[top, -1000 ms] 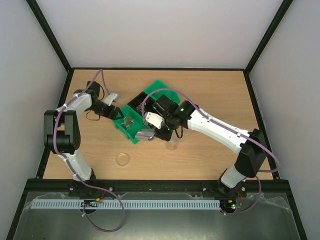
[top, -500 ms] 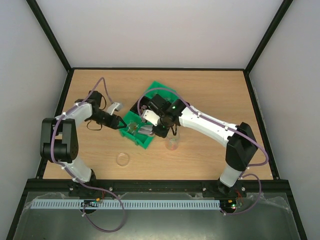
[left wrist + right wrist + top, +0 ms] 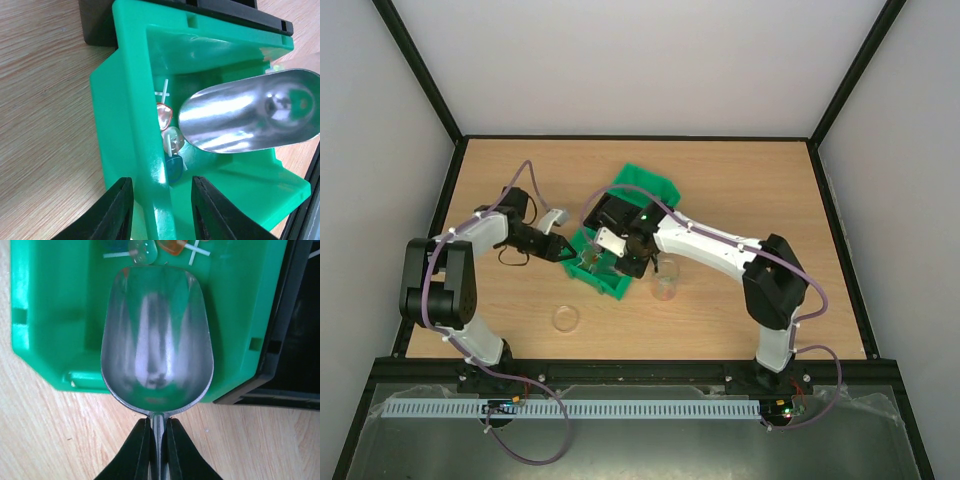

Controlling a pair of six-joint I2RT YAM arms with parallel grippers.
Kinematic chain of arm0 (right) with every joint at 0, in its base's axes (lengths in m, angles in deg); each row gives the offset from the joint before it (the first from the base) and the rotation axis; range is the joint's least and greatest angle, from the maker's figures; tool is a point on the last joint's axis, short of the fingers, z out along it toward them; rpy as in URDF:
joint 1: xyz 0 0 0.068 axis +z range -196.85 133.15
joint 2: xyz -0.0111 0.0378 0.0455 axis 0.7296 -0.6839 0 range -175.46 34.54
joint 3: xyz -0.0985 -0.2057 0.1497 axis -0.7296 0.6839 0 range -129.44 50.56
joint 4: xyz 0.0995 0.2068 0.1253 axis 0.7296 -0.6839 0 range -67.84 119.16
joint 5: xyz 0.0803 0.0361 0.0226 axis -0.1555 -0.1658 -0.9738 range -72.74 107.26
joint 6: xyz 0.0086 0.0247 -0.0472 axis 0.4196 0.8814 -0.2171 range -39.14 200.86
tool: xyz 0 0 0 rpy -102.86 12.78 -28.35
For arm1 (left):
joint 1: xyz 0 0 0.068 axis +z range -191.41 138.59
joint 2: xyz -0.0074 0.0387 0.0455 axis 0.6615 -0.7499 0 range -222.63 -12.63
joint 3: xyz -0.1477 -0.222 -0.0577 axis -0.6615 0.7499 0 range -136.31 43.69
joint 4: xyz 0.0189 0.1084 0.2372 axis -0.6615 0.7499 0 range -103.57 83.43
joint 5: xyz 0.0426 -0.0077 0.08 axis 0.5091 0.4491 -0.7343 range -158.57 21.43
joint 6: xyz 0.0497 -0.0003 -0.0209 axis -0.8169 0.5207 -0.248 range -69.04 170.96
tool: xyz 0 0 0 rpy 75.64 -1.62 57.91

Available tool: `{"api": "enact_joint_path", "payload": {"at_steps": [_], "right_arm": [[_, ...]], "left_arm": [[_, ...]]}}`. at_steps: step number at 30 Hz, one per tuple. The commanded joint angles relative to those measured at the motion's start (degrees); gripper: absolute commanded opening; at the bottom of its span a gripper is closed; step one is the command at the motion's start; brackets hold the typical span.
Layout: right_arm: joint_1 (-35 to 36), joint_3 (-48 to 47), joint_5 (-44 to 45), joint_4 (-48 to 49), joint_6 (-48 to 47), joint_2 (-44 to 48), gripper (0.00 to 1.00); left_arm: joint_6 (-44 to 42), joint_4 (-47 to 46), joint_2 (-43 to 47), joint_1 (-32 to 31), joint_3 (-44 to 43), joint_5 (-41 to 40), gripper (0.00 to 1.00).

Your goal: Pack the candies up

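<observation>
A: scoop status?
B: the right gripper (image 3: 158, 432) is clamped tight on the scoop (image 3: 156, 335) handle. The bowl is empty and sits inside the bin (image 3: 45, 315), mouth pointing to 12 o'clock in the wrist view.
A: and the candies (image 3: 142, 247)?
B: on the bin floor just past the lip at 12 o'clock, near the far wall. Only about 3 show: orange, pale and blue, with white sticks.
A: other arm?
B: the left gripper (image 3: 162, 187) straddles the bin wall with jaws apart, 1 finger outside and 1 inside. A gap shows on the inner side, so it's probably not pinching yet.
A: how should it run?
B: best guess: left pinches the wall first so the bin can't slide. Then right lays the lip flat on the floor, pushes to 12 o'clock, traps the sweets against the far wall and drops the handle to roll them back.
A: risks?
B: sticks could catch the lip and flick aside, so push slowly. Left's inner finger is near the pile, so the scoop should stay clear of it.
A: drop-off?
B: likely the cup (image 3: 665, 285) on the table (image 3: 750, 190), at 3 o'clock of the bin.
</observation>
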State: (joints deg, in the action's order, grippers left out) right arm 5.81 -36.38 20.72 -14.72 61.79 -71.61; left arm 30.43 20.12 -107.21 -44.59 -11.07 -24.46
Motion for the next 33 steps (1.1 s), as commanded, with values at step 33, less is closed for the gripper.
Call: {"api": "enact_joint_path", "payload": {"at_steps": [33], "right_arm": [[0.7,27.6,-10.2,52.3,9.7,7.5,0.01]], "left_arm": [[-0.1,-0.3,-6.0,-0.4,-5.6,-2.0,0.23]]}}
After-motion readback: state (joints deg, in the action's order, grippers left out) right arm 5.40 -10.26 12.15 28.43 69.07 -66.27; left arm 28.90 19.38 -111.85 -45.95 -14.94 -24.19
